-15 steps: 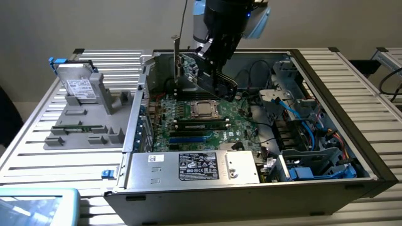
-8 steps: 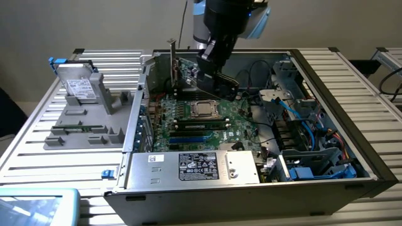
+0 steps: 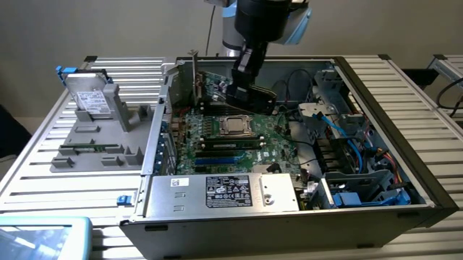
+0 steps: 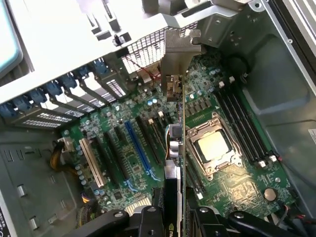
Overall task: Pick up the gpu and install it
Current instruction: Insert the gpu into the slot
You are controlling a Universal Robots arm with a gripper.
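Green motherboard (image 4: 232, 185) (blue slot (image 4: 138, 148)), black-faced gpu (image 3: 253, 100)

Hand (image 3: 242, 81) grips gpu (image 3: 216, 86) upright over motherboard (image 3: 246, 143) inside open case (image 3: 380, 114).

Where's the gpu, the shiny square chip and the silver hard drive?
gpu (image 3: 214, 85): exterior view, green board face.
square chip (image 4: 213, 145): wrist view, its metal top.
hard drive (image 3: 91, 101): exterior view, white label.

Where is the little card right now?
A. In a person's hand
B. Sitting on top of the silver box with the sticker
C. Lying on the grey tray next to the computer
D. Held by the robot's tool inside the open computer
D: the tool grips the card on both sides, holding it on edge over the green board inside the computer case.
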